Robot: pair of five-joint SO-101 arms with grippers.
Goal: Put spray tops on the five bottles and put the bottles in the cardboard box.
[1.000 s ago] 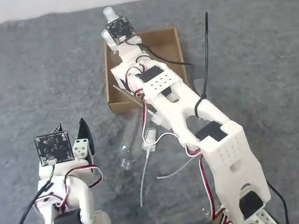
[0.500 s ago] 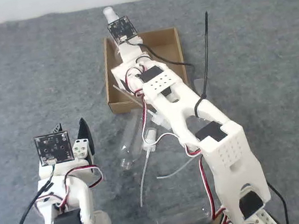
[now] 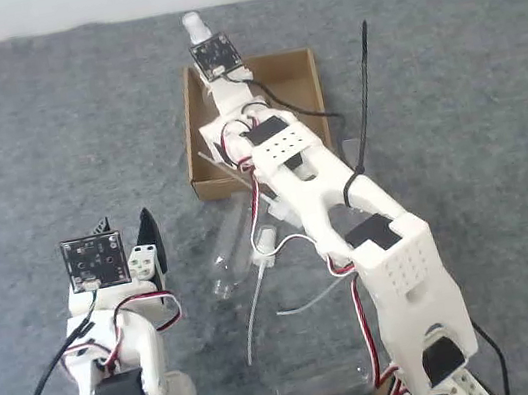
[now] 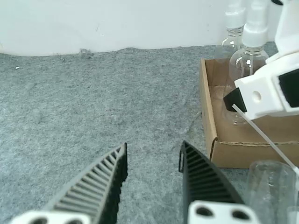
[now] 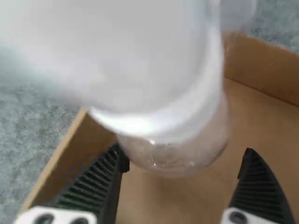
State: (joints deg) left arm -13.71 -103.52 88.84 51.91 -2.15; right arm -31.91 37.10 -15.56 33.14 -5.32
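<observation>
Over the last second the right gripper (image 5: 181, 161) is turned slightly at the far left corner of the cardboard box (image 3: 298, 65). Its fingers are spread either side of a capped bottle (image 5: 177, 140) standing inside, so release is judged complete. The left gripper (image 4: 152, 158) is held near, fingers apart over the desk (image 3: 52, 142).

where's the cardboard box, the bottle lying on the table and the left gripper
cardboard box (image 3: 292, 73): high view, bare floor by right wall
lying bottle (image 3: 229, 252): high view, middle of clear body
left gripper (image 4: 153, 147): left wrist view, midway between open fingertips
</observation>
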